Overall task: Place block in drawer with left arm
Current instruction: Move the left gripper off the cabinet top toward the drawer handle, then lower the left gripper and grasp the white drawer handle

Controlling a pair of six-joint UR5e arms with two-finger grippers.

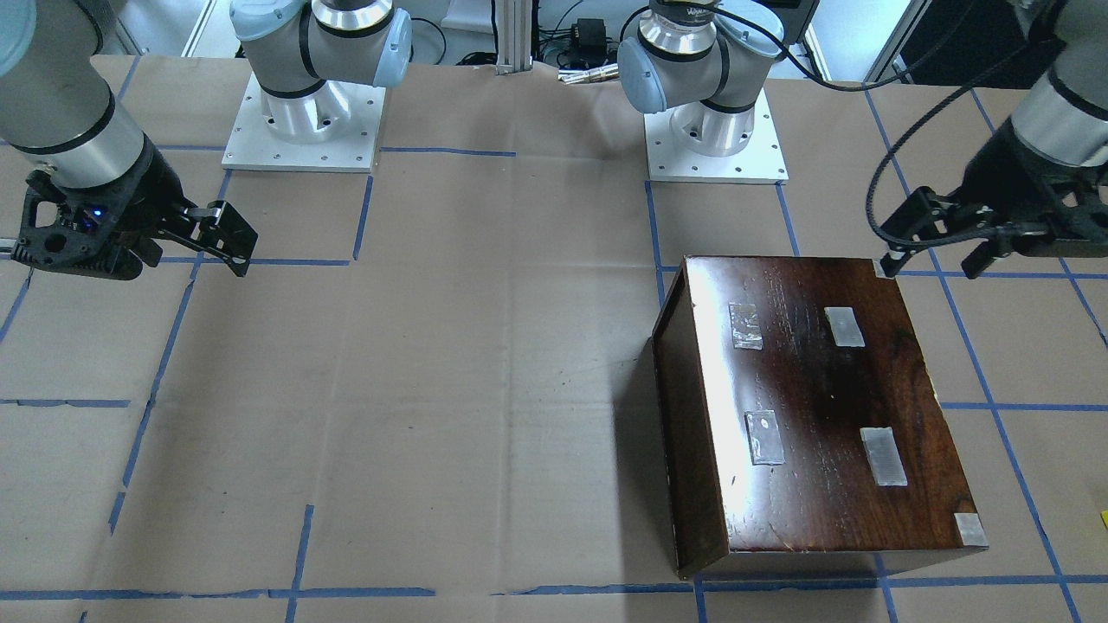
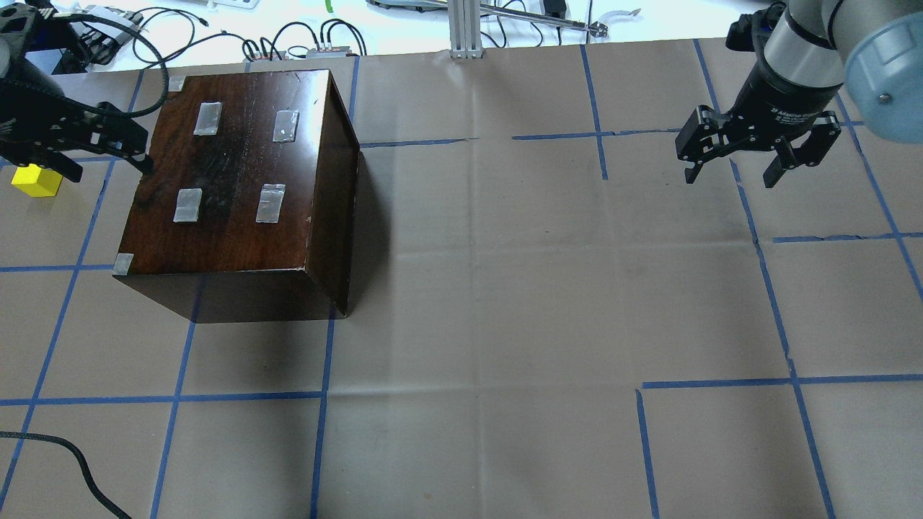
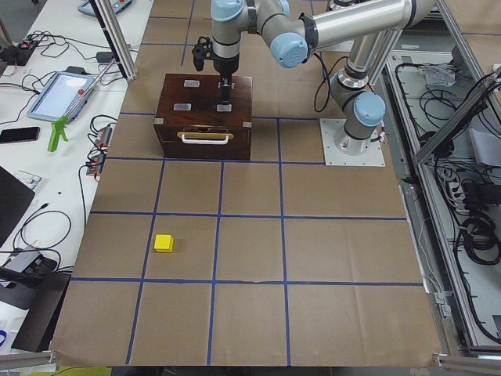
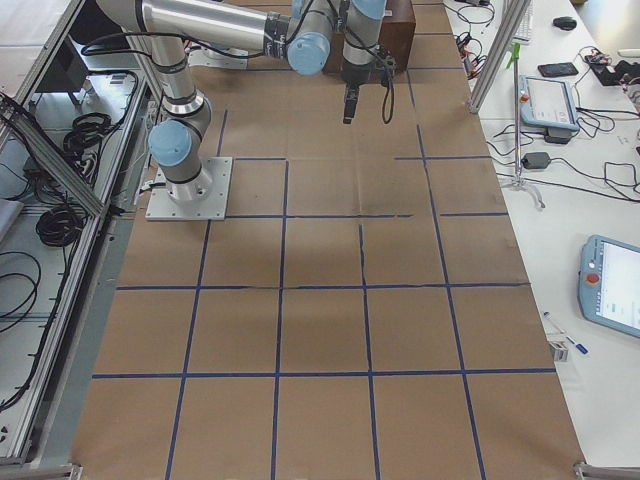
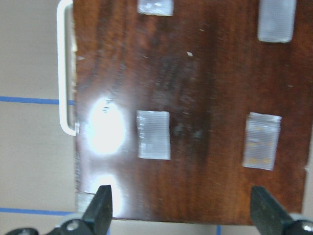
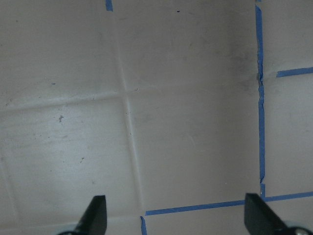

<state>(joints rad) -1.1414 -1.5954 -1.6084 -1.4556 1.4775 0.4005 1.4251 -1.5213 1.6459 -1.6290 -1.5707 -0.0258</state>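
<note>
The yellow block [image 2: 34, 181] lies on the paper-covered table left of the dark-brown cabinet [image 2: 238, 180]; it also shows in the exterior left view [image 3: 163, 243], well in front of the cabinet. The drawer's pale tray is hidden; only the shut cabinet front with a white handle [image 3: 205, 138] shows. My left gripper [image 2: 104, 162] is open and empty, and hovers over the cabinet's top. In the left wrist view [image 5: 183, 213] its fingers are wide apart above the taped top. My right gripper [image 2: 732, 175] is open and empty above bare table, far right.
Pieces of grey tape [image 2: 270, 203] sit on the cabinet top. Blue tape lines [image 2: 764, 281] grid the brown paper. Both arm bases [image 1: 717, 130] stand at the robot side. Cables and devices [image 2: 303, 43] lie beyond the table's far edge.
</note>
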